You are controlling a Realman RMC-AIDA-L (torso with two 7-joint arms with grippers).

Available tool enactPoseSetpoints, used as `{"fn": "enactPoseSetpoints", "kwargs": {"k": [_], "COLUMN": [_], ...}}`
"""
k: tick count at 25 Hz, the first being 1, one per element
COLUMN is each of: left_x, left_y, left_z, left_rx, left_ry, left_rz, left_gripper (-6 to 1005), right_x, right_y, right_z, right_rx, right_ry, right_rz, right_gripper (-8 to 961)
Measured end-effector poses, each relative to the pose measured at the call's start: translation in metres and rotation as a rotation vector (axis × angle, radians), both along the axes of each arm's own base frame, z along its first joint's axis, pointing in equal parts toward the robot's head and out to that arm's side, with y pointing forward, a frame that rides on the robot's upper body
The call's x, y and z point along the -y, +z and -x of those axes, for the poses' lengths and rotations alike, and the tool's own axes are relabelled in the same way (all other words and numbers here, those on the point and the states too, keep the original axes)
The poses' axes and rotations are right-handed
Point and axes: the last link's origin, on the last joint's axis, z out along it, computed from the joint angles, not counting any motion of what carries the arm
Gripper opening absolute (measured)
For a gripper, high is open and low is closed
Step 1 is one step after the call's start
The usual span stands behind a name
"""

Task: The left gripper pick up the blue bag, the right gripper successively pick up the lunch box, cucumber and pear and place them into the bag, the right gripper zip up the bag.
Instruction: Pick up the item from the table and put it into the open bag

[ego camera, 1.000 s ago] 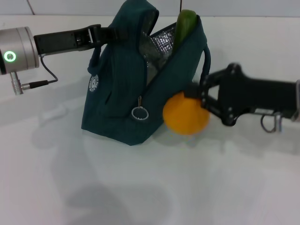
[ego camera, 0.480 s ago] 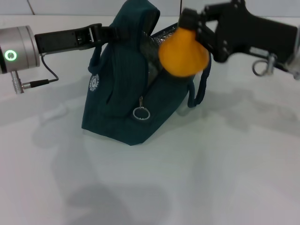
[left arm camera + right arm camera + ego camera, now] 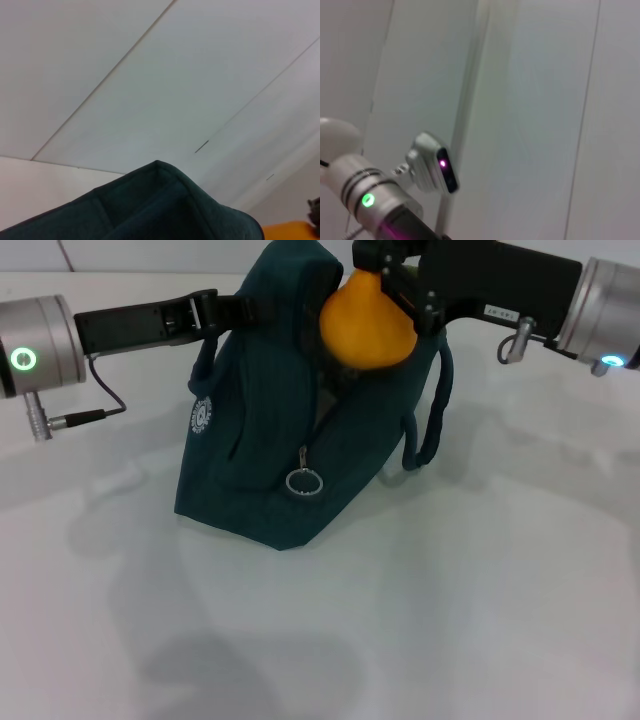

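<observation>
The right gripper (image 3: pixel 385 270), reaching in from 2 o'clock in the head view, has its fingers clamped on the pear (image 3: pixel 366 320), which hangs just above the open mouth of the blue bag (image 3: pixel 290 440). From 10 o'clock the left gripper (image 3: pixel 225 312) has its fingers pinched shut on the bag's upper fabric, lifting that side so the opening gapes toward the pear. The bag's base sits on the white table (image 3: pixel 420 620), its ring zip pull (image 3: pixel 302 481) dangling on the near face and one loop handle (image 3: pixel 432 410) drooping at 3 o'clock. Cucumber and lunch box cannot be seen here, probably hidden inside.

To finish this placement well, the pear should be lowered straight through the gap between the raised flap and the handle side, deep enough that it rests inside before release; dropping it from the rim risks it rolling off. The left gripper ought to hold the mouth wide and steady throughout.
</observation>
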Motion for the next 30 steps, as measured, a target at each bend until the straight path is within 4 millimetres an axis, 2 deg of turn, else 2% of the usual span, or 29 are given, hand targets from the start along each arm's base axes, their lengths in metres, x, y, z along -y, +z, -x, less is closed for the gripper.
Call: {"fn": "enactPoseSetpoints", "kwargs": {"k": [16,27,30], "left_x": [0.0,0.001,0.001], "left_y": [-0.002,-0.002,-0.002], "left_z": [-0.001,0.001,0.002], "left_rx": [0.021,0.024,0.025], "left_ry": [-0.002,0.002,0.003], "left_rz": [-0.001,0.0,0.0], "left_gripper": [48,47,47], "right_x": [-0.01,-0.01,-0.01], "right_y": [-0.011,-0.009,-0.008], "right_z": [-0.012,-0.017,-0.018], "right_rx": [0.039,0.011,0.007], "right_ry": [-0.098,-0.133,-0.143], "right_rz": [-0.007,0.0,0.002], "right_gripper": [146,174,234]}}
